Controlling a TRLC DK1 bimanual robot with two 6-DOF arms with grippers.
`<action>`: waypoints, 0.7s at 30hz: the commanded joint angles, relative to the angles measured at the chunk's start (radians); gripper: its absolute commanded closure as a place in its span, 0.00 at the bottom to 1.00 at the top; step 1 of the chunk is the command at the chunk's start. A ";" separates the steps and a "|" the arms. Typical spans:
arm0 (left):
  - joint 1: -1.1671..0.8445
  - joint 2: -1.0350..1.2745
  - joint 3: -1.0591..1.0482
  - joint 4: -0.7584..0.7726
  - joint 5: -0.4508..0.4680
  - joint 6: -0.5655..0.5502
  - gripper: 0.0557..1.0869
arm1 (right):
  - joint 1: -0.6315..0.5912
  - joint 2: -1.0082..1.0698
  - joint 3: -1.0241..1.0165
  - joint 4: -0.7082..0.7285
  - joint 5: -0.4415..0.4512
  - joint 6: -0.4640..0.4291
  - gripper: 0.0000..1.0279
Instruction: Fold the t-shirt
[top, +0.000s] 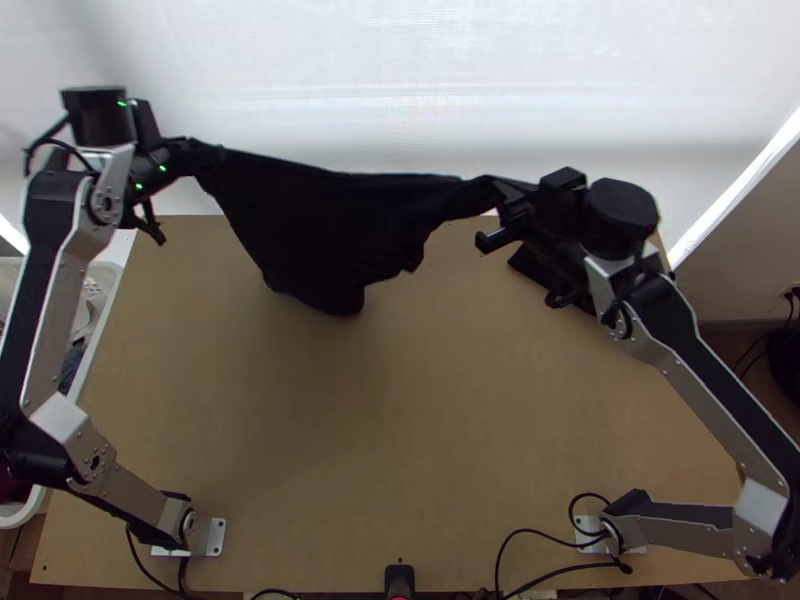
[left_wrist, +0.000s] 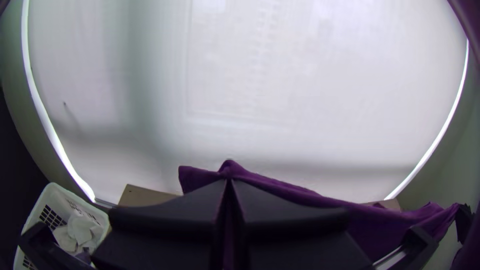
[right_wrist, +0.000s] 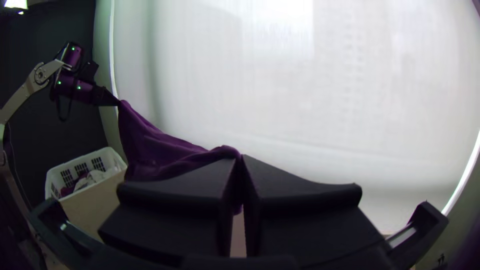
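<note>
"Top view, entry one: t-shirt (top: 320, 225), dark, one piece. Location?"

"Suspended by two ends between the arms, beside the far edge of the table (top: 400, 430). Lower part drapes toward the arms' bases, above the near side of that edge. Contact with the table: cannot tell."

"Entry two: left fingers (left_wrist: 190, 205). Condition?"

"Closed together on one end of the cloth, a small flap of it showing past the tips."

"Entry three: right fingers (right_wrist: 280, 185)?"

"Drawn narrow on the opposite end, cloth gathered there, a little of it hanging below the grip."

"Principal relation, for the coming move?"

"Long axis crosswise, from one pair of fingers to the other, with a slight sag. From the left fingers the shirt lies to the right; from the right fingers, to the left. Each arm is nearer its own end; neither has a claim on the middle, where the lowest tip hangs."

"Symmetry of the hanging part?"

"Uneven: broad and deep on the left half, tapering to a thin twist by the right fingers."

"Recommended handling?"

"By my assessment, a laying-down: both ends carried level, so that the drape meets the table first and the crosswise edge follows. Risk: one end lowered ahead of the other, and the drape bunches beneath."
</note>
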 joint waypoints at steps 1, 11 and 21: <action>0.015 -0.067 0.057 -0.043 -0.008 -0.024 0.96 | -0.003 -0.086 0.038 0.034 0.021 0.012 0.97; 0.000 -0.269 0.054 -0.181 -0.004 -0.022 0.96 | 0.004 -0.249 -0.031 0.025 0.026 0.011 0.97; 0.012 -0.463 0.052 -0.168 -0.005 -0.022 0.96 | 0.004 -0.413 -0.104 0.045 0.026 0.018 0.97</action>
